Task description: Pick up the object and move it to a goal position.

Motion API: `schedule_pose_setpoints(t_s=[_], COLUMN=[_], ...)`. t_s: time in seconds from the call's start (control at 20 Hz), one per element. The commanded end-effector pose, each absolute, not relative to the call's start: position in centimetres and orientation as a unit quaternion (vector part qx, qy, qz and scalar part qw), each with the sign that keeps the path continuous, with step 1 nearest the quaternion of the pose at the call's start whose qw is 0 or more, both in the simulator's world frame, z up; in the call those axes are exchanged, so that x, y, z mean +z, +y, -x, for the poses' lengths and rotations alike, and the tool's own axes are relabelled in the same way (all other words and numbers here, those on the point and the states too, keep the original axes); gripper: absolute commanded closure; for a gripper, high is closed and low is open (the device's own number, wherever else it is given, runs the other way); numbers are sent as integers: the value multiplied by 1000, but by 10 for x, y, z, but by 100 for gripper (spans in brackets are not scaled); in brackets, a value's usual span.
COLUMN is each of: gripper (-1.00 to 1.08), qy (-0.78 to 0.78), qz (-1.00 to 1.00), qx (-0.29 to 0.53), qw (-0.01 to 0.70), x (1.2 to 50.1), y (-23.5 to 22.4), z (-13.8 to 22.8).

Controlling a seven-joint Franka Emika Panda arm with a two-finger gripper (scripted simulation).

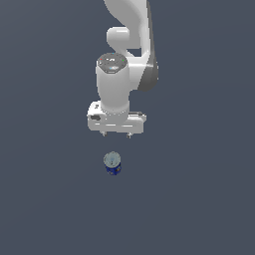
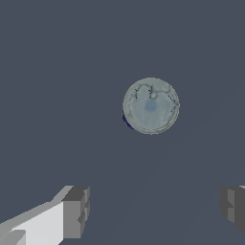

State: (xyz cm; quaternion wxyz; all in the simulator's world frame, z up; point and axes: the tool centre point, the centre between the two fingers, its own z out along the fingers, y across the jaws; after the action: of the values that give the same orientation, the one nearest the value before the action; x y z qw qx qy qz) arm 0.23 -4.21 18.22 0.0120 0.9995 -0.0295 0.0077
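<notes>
The Franka Panda arm (image 1: 124, 55) hangs over a plain dark grey-blue surface (image 1: 45, 199) with its wrist pointing straight down. The gripper (image 1: 116, 134) sits at the lower end of the white hand body; in the exterior view only the short tips of its two fingers show beneath the hand.

In the wrist view the fingers (image 2: 76, 210) stand wide apart, one at each side of the picture, with bare surface between them. The jaws hold nothing.

The can (image 1: 112, 163) stands upright on the surface. It is a small cylinder with a dark blue body and a pale silvery-grey round top bearing faint markings. In the exterior view it appears just below the gripper, close to the gripper's centre line, with a clear gap between the fingertips and the can top.

In the wrist view the can (image 2: 150, 105) is seen from nearly overhead, offset from the line joining the two fingers and not between them. The can is narrower than the finger opening.
</notes>
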Motion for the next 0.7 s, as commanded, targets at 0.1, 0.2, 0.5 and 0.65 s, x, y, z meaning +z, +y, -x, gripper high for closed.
schedule_pose_setpoints(t_s=[0.1, 0.2, 0.5, 0.65], gripper=[-92, -92, -92, -92], qy=[-28, -24, -15, -14], qz=[-999, -1000, -1000, -1000], qx=[8, 10, 14, 14], qw=[13, 16, 23, 23], x=[183, 186, 193, 193], y=[-43, -44, -48, -47], z=[-2, -3, -4, -4])
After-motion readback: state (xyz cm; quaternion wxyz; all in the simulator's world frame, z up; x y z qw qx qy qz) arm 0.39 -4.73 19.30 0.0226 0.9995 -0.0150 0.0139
